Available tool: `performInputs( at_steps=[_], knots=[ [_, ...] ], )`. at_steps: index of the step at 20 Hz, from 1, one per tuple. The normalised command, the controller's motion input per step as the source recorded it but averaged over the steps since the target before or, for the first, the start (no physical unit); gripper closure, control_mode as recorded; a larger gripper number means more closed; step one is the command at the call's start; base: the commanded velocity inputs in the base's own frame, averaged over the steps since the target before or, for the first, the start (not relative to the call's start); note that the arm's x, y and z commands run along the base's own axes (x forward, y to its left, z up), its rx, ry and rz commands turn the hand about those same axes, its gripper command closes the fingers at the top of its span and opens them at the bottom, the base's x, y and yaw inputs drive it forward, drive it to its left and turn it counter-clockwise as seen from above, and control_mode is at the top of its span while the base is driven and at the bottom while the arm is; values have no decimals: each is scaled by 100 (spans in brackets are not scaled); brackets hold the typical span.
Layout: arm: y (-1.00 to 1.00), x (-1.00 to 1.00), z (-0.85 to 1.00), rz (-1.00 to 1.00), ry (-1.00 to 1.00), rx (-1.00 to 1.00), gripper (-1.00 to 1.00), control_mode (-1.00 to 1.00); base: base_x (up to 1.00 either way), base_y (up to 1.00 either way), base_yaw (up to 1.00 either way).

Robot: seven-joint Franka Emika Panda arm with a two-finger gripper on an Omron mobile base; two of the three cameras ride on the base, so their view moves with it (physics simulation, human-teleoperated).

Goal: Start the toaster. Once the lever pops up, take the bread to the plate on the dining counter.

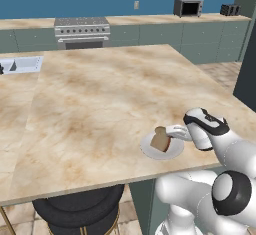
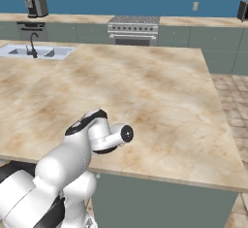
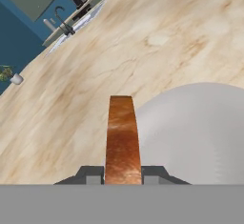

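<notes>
Left base view: the wide beige marble-patterned counter [image 1: 100, 104] lies bare around the small round white plate [image 1: 150, 151] near its front edge, with a steel sink [image 1: 25, 64] far left and a dark grey boxy toaster [image 1: 230, 10] on the far wall counter. In the right base view the arm hides plate and bread. The thin orange-brown bread slice [image 3: 123, 137] stands on edge, pinched between the jaws [image 3: 123, 174], low over the plate's rim.

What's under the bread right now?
The plate, on the dining counter. The bread stands on edge, clamped between the fingers. Whether its lower edge touches the plate is hidden.
</notes>
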Motion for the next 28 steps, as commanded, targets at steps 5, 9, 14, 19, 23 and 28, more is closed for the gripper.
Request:
performInputs(
  at_steps=[5, 9, 14, 19, 23, 28],
  knots=[
    [0, 0, 0, 0, 0, 0, 100, -100, 0, 0, 0],
    [0, 0, 0, 0, 0, 0, 100, -100, 0, 0, 0],
    [0, 0, 0, 0, 0, 0, -100, -100, 0, 0, 0],
    [0, 0, 0, 0, 0, 0, -100, -100, 0, 0, 0],
    [0, 0, 0, 0, 0, 0, -100, -100, 0, 0, 0],
    [0, 0, 0, 0, 0, 0, -100, -100, 0, 0, 0]
  ],
)
